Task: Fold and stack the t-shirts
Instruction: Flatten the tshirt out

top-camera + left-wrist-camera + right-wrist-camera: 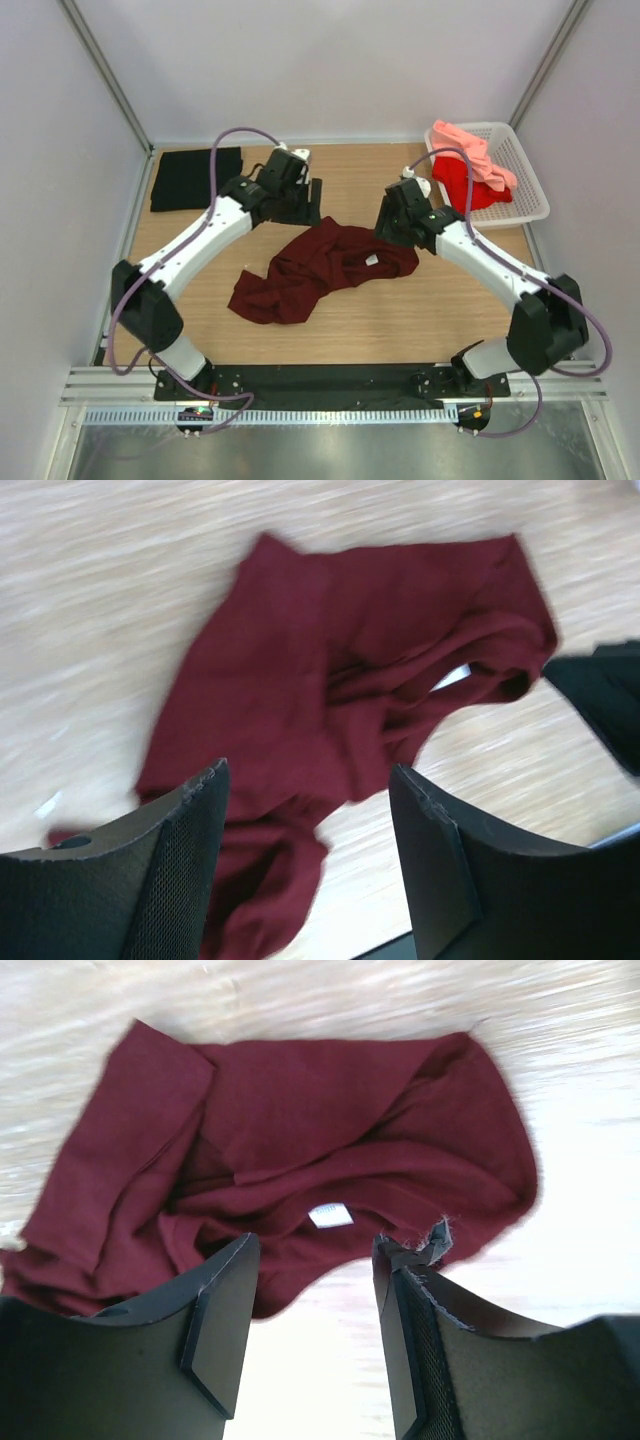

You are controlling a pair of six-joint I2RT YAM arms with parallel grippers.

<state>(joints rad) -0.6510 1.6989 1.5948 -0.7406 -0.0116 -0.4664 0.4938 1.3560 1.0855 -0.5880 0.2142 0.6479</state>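
Black t-shirt (196, 178): laid flat as a folded rectangle at the far left corner of the worktop (420, 325), judged to be set there as the base of the stack, clear of the folding area

Left gripper (303, 203): held over the far side of the worktop, just beyond the maroon t-shirt (320, 268), jaws parted and nothing between them; it is aimed down at the cloth, judged to be placed for a reach at an edge

Maroon t-shirt: left crumpled in the middle of the worktop, folds bunched around the neck and one end trailing toward the near left corner; not yet flattened, so its folding is judged to be barely begun

Neck label (330, 1215): a small white tag shown inside the collar, facing up; no writing can be read on it, as it is too small and blurred

Right gripper (315, 1245): hung over the collar end of the maroon t-shirt, jaws released and empty, the label seen just beyond the gap; judged to be lined up for the collar or a shoulder

Basket (530, 195): white lattice, set at the far right corner, judged to serve as the store of shirts not yet folded

Red t-shirt (462, 185): heaped unfolded in the left part of the basket

Salmon pink t-shirt (478, 150): draped over the far left rim of the basket, partly on top of the red t-shirt

Other writing: no brand or print is seen on any shirt, on the arms or on the basket
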